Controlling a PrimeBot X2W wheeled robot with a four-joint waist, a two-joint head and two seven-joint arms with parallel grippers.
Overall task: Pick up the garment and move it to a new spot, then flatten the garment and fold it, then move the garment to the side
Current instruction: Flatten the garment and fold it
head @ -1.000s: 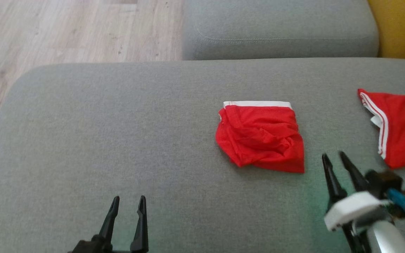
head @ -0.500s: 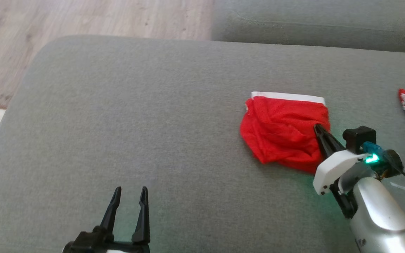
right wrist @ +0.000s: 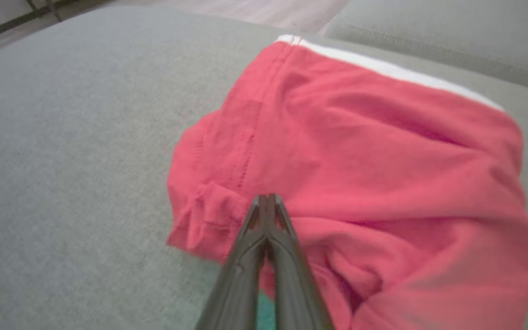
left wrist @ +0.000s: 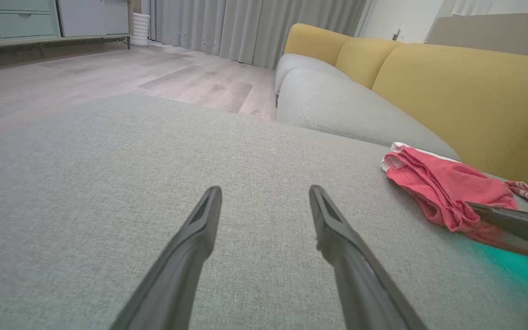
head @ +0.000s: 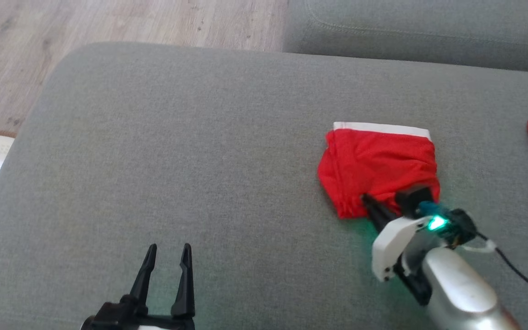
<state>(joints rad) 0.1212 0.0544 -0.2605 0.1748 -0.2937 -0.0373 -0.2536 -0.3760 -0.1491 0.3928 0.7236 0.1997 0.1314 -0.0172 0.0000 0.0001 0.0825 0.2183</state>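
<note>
Setting: living room of a home; evidence as follows. Sofa with a broad grey fabric seat cushion (left wrist: 108,151); second grey seat cushion (left wrist: 337,110) beyond it; mustard-yellow back cushions (left wrist: 465,91) along the far side; floor (left wrist: 108,68) of pale wood-look planks; full-length grey curtains (left wrist: 245,27) hanging down to the floor; low pale-green cabinet (left wrist: 12,23) with drawers at the far wall; white unit (left wrist: 92,17) just beside it; red garment (head: 378,160) with white waistband lying on the seat, everyday clothing.
</note>
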